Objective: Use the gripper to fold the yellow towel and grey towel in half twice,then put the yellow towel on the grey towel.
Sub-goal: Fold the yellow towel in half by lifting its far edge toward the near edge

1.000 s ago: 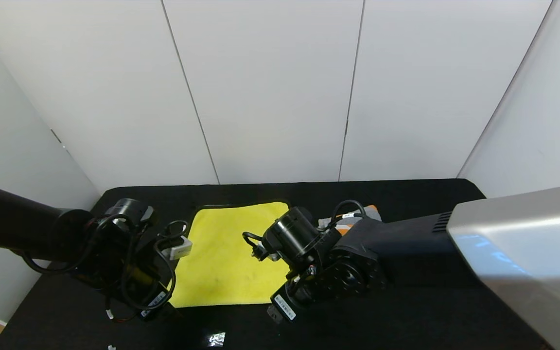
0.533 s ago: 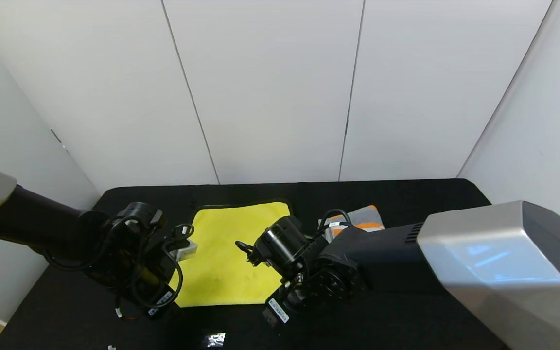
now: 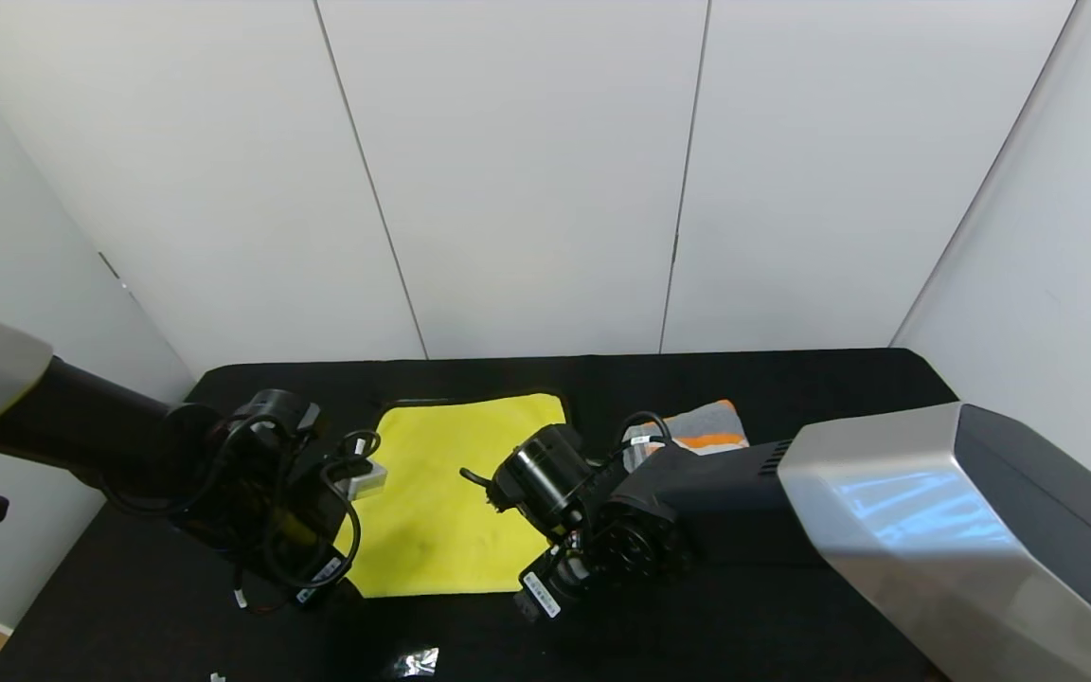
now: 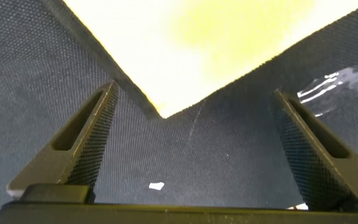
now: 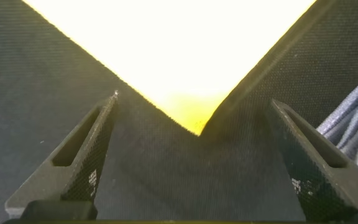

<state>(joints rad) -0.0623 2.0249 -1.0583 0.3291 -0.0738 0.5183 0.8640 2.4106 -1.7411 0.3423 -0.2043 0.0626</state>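
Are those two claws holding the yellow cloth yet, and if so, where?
Nothing is held. The left gripper and right gripper are both open, each poised over a near corner of the flat yellow towel.

Bare cloth table point(image 3: 792, 606) beside towels

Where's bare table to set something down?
Bare table runs along the back edge, behind the yellow towel and grey towel. Crowded at the yellow towel's near corners: left gripper and right gripper, both open.
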